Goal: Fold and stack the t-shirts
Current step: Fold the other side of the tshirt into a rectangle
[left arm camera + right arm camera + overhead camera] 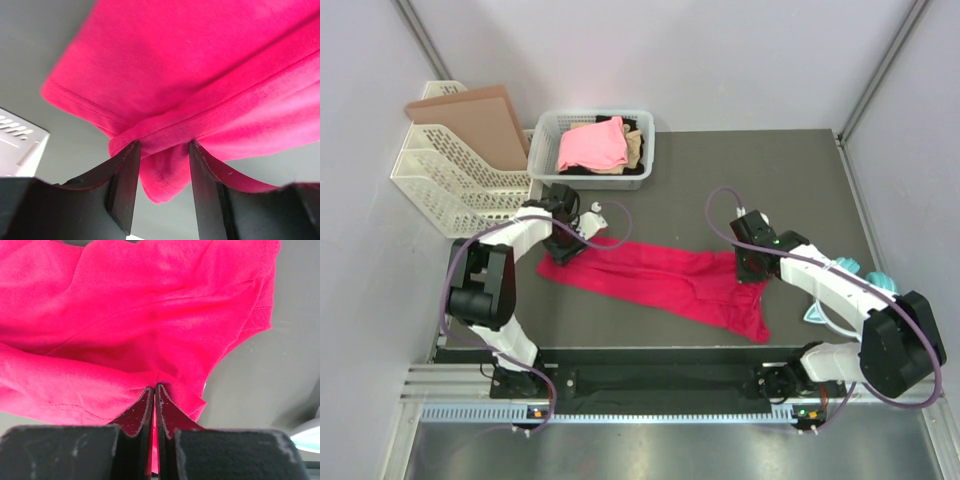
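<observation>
The crimson-magenta t-shirt (660,280) lies stretched in a long band across the dark table. My left gripper (563,248) is at its left end. In the left wrist view the jaws stand apart (164,150), with a loose fold of the shirt (190,65) hanging between them and draped over the tips. My right gripper (752,272) is at the right end, its fingers (154,387) pinched shut on a pleat of the shirt (125,315). A light pink shirt (590,145), a tan one (634,148) and a black one (632,170) lie in the white basket (545,135).
A white mesh file rack (440,185) holding a brown board (480,125) stands at the back left, its corner (20,145) near my left gripper. A teal and white object (865,272) lies at the right table edge. Grey walls close in three sides.
</observation>
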`<state>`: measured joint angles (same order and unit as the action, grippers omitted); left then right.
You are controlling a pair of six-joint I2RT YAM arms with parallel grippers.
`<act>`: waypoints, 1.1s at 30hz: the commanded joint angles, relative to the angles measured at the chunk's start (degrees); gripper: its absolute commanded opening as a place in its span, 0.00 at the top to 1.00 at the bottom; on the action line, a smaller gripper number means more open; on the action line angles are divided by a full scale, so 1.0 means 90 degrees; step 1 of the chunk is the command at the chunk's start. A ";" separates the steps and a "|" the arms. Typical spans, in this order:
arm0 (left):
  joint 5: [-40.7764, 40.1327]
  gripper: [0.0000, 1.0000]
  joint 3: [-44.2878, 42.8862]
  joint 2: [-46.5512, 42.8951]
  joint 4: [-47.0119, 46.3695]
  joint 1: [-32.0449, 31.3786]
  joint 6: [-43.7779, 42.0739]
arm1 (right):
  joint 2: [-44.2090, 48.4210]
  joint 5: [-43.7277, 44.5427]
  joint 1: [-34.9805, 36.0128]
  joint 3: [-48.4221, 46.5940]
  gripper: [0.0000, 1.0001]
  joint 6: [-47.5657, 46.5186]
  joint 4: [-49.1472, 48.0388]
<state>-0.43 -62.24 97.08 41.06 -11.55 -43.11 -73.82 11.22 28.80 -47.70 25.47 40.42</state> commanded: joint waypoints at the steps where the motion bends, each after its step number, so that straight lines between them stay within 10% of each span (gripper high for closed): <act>1: 0.0106 0.51 -0.0340 0.0180 -0.0158 0.0073 0.0064 | 0.0224 -0.0046 -0.0094 0.0037 1.00 -0.0038 -0.0185; 33: 0.0146 0.53 -0.0194 0.0141 -0.0694 0.0287 0.0298 | 0.0263 -0.0017 -0.0104 0.0017 1.00 -0.0106 -0.0195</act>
<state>1.04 -64.07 98.00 40.69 -9.39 -42.04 -73.17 10.55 28.73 -47.22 25.45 39.86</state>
